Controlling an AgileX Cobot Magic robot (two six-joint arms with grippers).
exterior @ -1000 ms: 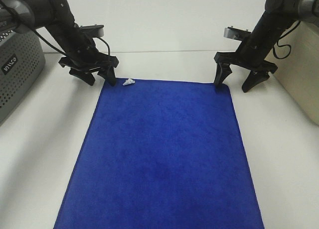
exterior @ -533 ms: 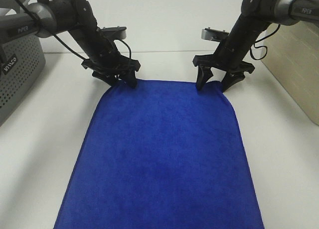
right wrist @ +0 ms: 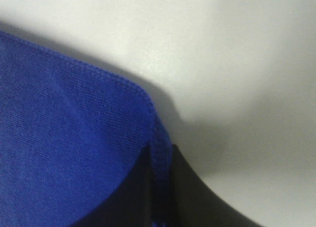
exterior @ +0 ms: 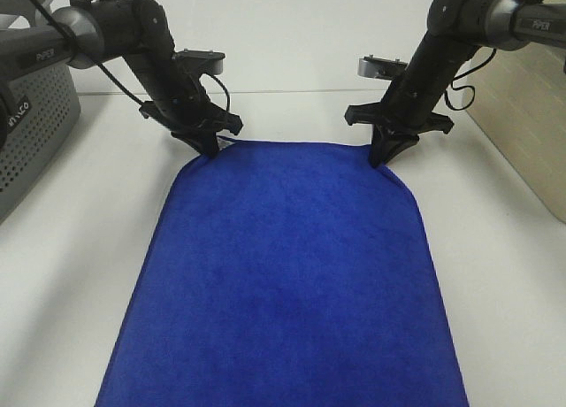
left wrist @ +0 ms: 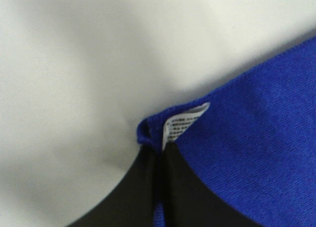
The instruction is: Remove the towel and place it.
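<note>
White tabletop (exterior: 495, 274), pale wall behind, grey basket (exterior: 31, 124) at 9–10 o'clock in the high view.

Towel (exterior: 287, 265): royal blue, plush, spread flat from the centre towards 6 o'clock, where it runs out of frame. It lies wholly on the tabletop, apart from the basket. The far edge is drawn in a little, so both far corners look rounded.

Left jaws: closed down to a thin pinch on the far corner at 11 o'clock. The left wrist view shows the hem bunched between them, with the white tag (left wrist: 182, 123) folded up just beside the pinch.

Right jaws: closed likewise on the far corner at 1 o'clock. The right wrist view shows the stitched hem running between the two dark fingers.

Handling (judgement):
- Soft and limp, with no stiffness of its own. It should sag between the two grips and trail its near end along the tabletop when raised.
- Probably light for its area, and not fragile.
- The pile ought to give the jaws good friction, and the doubled hem gives them the most cloth to bite.
- The two far corners are the sensible hold, since they keep the cloth spread rather than bunched.
- Both bites look shallow, right at the edge. A corner could slip out under the weight of the hanging cloth.
</note>
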